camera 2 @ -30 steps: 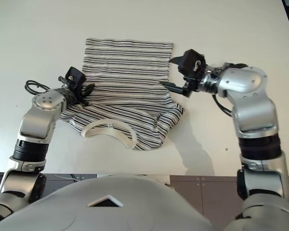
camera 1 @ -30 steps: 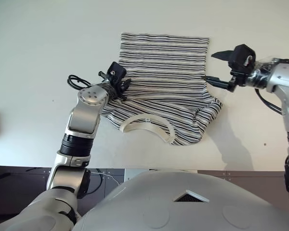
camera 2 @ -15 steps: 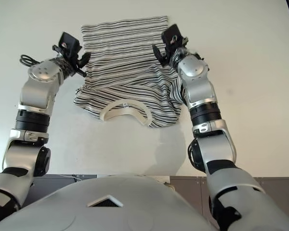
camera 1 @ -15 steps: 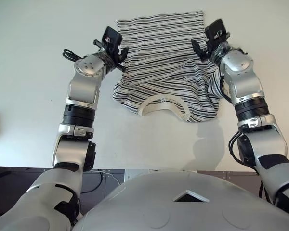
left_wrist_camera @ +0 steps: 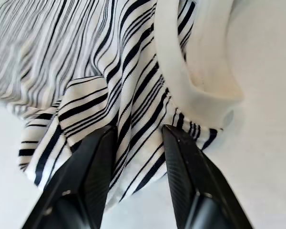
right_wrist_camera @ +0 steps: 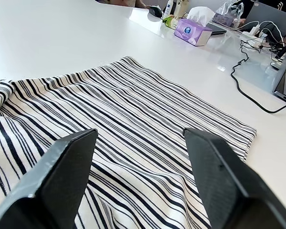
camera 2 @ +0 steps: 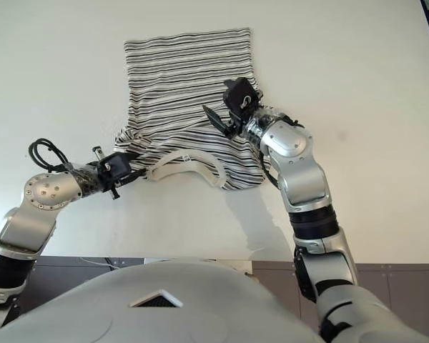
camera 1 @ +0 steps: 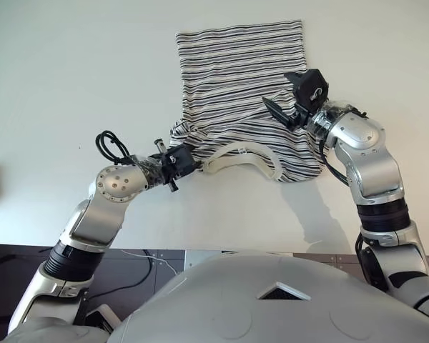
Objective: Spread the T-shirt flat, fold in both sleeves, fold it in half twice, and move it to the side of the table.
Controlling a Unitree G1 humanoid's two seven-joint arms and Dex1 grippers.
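Observation:
The black-and-white striped T-shirt lies on the white table, hem at the far end and white collar toward me. Its near half is bunched and wrinkled. My left gripper is low on the table at the shirt's near-left shoulder, beside the collar. In the left wrist view its fingers straddle the striped shoulder fabric, open. My right gripper hovers over the shirt's right side, open wide with nothing between its fingers.
A black cable loop hangs at my left wrist. At the table's far end the right wrist view has a purple tissue box, a black cord and other small items. Bare table surrounds the shirt.
My left gripper came from the shirt's left edge down to the near-left shoulder by the collar. My right gripper left the right edge and now hangs over the shirt's right side.

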